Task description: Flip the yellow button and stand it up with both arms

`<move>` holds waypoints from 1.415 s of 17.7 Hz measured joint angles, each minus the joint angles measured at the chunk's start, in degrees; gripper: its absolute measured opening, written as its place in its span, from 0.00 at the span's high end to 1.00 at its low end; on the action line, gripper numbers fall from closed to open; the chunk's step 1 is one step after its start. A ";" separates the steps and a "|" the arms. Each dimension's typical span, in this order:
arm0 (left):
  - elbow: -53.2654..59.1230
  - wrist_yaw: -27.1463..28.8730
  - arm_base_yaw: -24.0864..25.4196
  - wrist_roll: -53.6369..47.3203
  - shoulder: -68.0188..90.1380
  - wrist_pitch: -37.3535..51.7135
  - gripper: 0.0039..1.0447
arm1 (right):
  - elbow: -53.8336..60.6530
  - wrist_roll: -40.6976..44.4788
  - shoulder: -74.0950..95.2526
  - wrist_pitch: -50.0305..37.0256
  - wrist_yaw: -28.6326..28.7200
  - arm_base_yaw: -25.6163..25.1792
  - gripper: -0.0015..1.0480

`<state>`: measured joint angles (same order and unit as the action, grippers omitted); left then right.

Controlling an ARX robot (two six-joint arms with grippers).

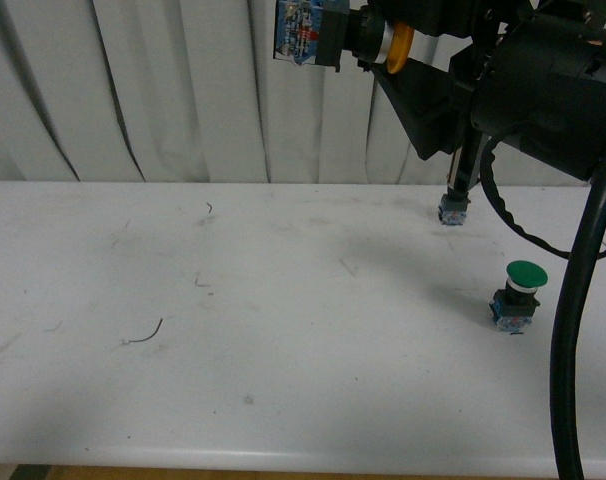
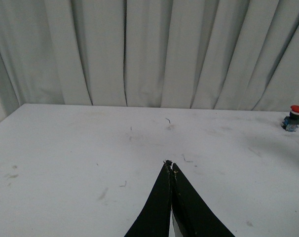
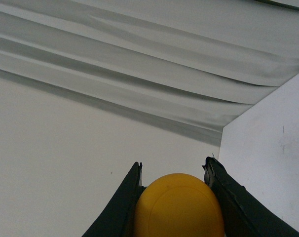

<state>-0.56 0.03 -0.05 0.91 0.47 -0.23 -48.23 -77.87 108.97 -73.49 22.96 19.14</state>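
Right claw (image 1: 383, 62) gripping the yellow button (image 1: 401, 42) by its cap high above the bench (image 1: 283, 330), left claw (image 2: 170, 164) fully closed, tips touching

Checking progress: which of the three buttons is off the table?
The yellow button, clamped in the right gripper; the green button and red button stand on the table.

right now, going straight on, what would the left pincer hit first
Probably the curtain: the left pincer points across the table toward it, though its tilt is unclear. The red button sits well aside.
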 joint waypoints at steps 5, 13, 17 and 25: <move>0.00 0.00 0.00 0.00 0.00 0.02 0.72 | 0.90 7.80 -1.49 0.17 -1.14 -0.11 0.66; 0.00 0.00 0.00 -0.02 0.00 0.00 0.05 | -0.37 50.03 -6.16 25.81 -18.88 -6.16 0.66; 0.00 0.00 0.00 -0.07 0.00 0.02 0.06 | -6.25 80.83 -2.49 32.30 -28.57 -14.01 0.66; 0.00 0.00 0.00 -0.07 0.00 0.02 0.06 | -13.86 81.59 5.01 39.74 -28.70 -14.69 0.66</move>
<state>-0.56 0.03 -0.05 0.84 0.47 -0.21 -62.08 3.73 113.97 -33.76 -5.74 4.45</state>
